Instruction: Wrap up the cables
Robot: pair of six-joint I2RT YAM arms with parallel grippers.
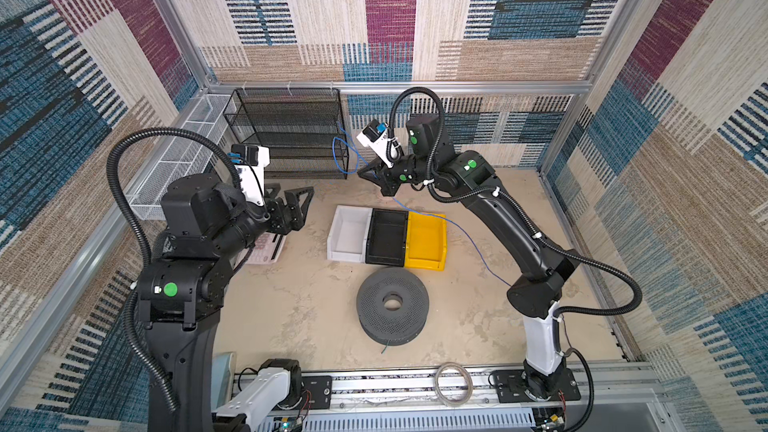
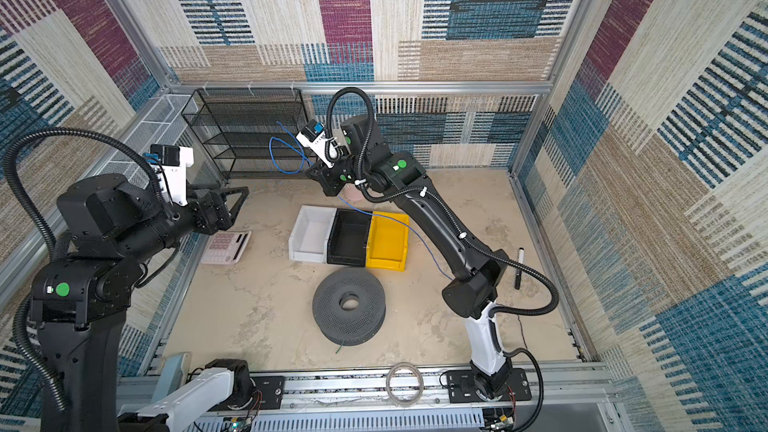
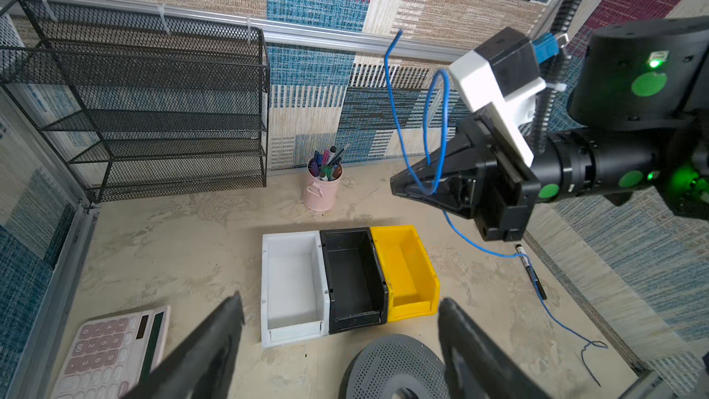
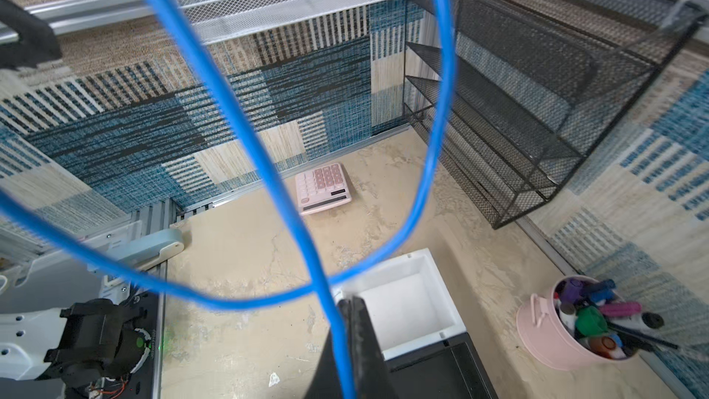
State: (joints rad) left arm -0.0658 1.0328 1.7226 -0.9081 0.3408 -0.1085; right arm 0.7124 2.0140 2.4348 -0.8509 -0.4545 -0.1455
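Pinching the cable (image 4: 447,71) between closed jaws, the right gripper (image 1: 360,174) holds it high by the rack (image 1: 286,130), so a loop stands free and the tail trails past the bins (image 1: 424,243) to the table (image 1: 291,305). The left gripper (image 1: 291,197) waits spread wide, probably to catch that loop.

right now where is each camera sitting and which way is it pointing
Top views: high overhead, looking down at the table and back wall; the left arm and right arm show.
Left wrist: behind the open left fingers, facing the white bin and the right fingers shut on the blue cable.
Right wrist: behind the shut right fingers, facing the calculator and black mesh shelf.
Shared: both wrist views show the cable, white bin and pen pot.
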